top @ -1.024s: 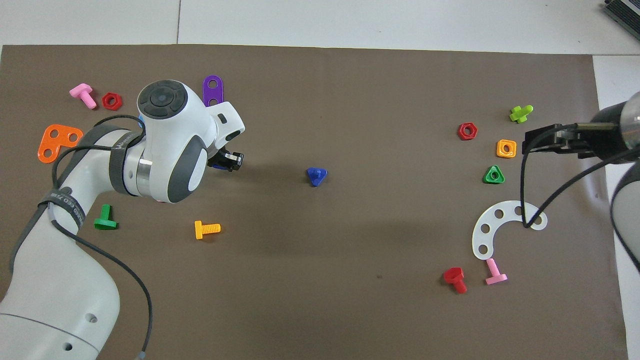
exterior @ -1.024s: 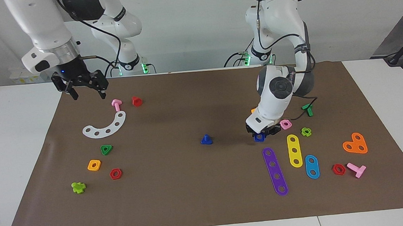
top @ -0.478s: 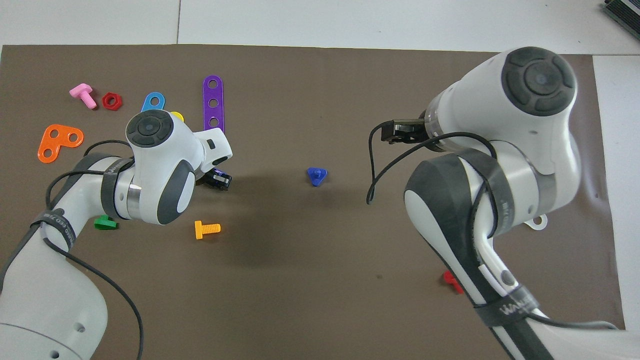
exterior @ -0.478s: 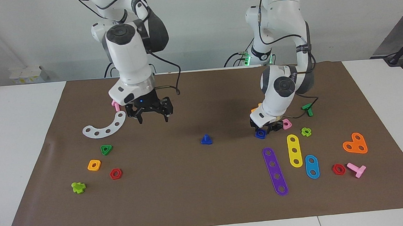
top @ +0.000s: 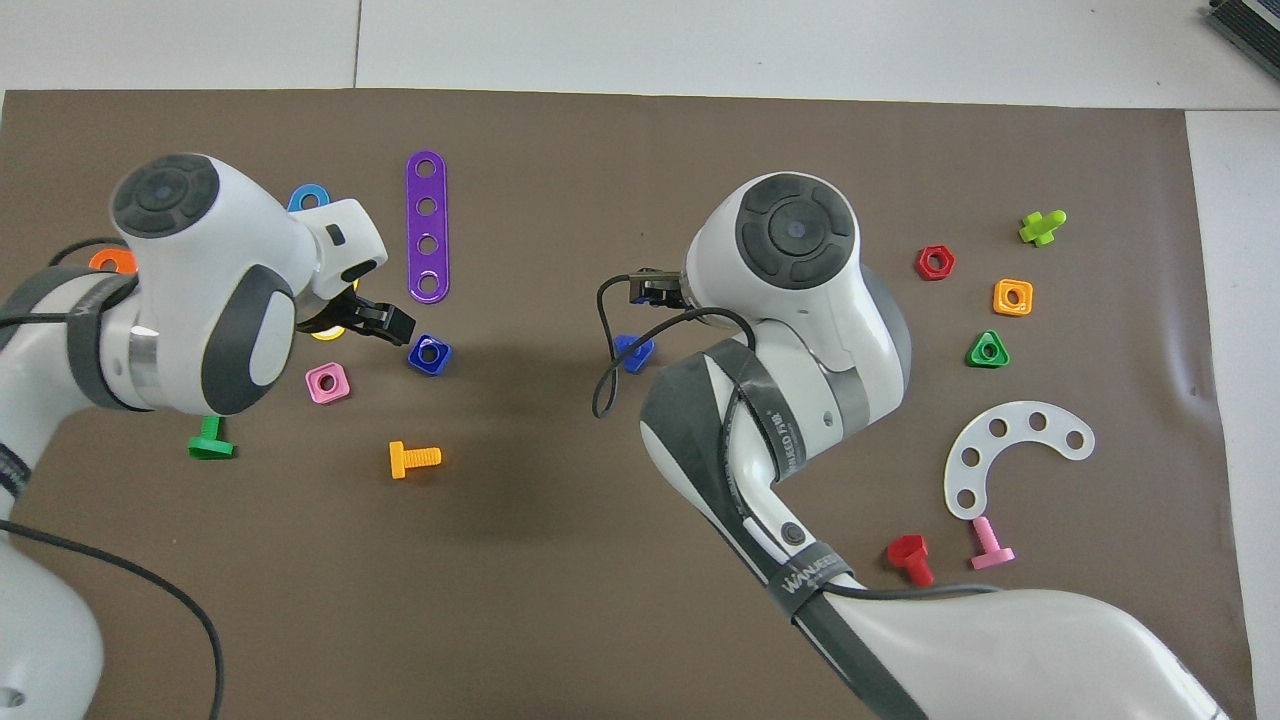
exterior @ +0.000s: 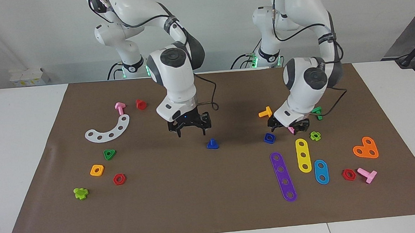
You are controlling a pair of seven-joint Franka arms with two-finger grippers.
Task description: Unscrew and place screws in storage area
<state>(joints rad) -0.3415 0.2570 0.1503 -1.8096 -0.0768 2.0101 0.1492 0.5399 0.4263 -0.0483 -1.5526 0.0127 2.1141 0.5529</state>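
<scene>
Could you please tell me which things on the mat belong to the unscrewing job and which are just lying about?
Job:
- blue screw
- right gripper over it
- storage area
- blue square nut

Lying about:
- purple strip
- orange heart plate

Mat centre: only the blue screw [exterior: 212,144] stands there, bare brown mat [exterior: 198,197] all round it and down to the desk's edge away from the robots. Right gripper [exterior: 190,129] hangs open just above, beside it. Left gripper [exterior: 289,126] crowded: blue nut [exterior: 269,138], pink nut [top: 327,382], yellow strip [exterior: 303,155] close beneath.
</scene>
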